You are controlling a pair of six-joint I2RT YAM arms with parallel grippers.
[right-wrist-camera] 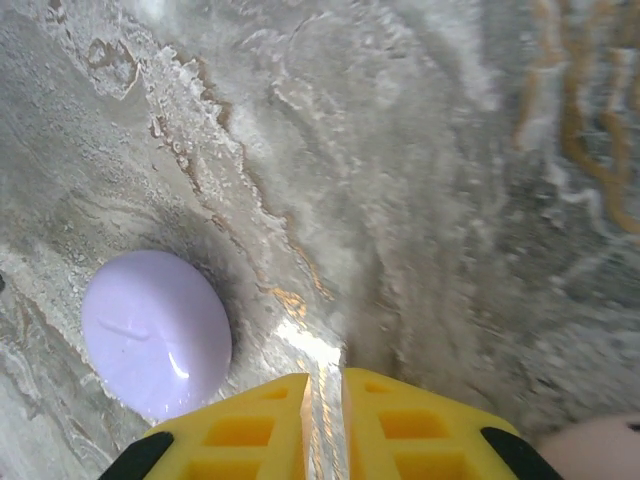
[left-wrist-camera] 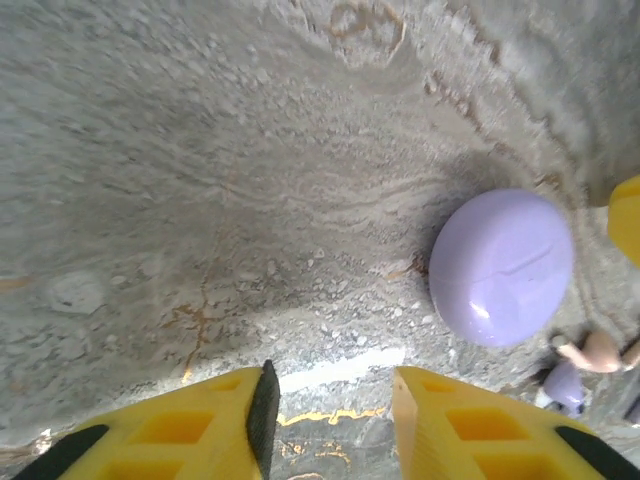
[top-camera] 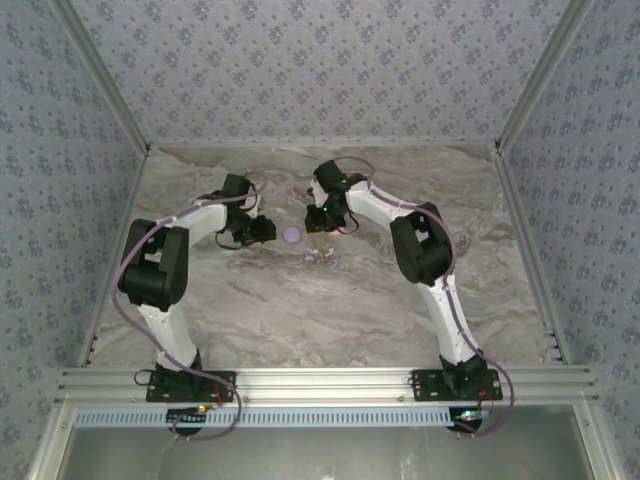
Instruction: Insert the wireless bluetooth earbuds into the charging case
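A marbled grey surface (top-camera: pixel 300 320) sits between walls (top-camera: pixel 320 70) papered in a small floral pattern. Nearest the front edge, the two earbuds (top-camera: pixel 322 256) lie loose on the bare surface. They are tiny pale bits close together, at about four o'clock from the charging case (top-camera: pixel 291 235) and near it. The case is a smooth lilac disc lying flat. It looks closed, and no socket is visible. The left tool (left-wrist-camera: pixel 332 378) hovers at the case's nine o'clock with its fingers spread and nothing between them. The right tool (right-wrist-camera: pixel 325 380) stands at about two o'clock, slightly farther back. Its fingers are almost pressed together, leaving a thin slit, and it holds nothing. By my reading the task has barely begun: neither earbud is picked up, the lid probably has to be opened, and both insertions remain.
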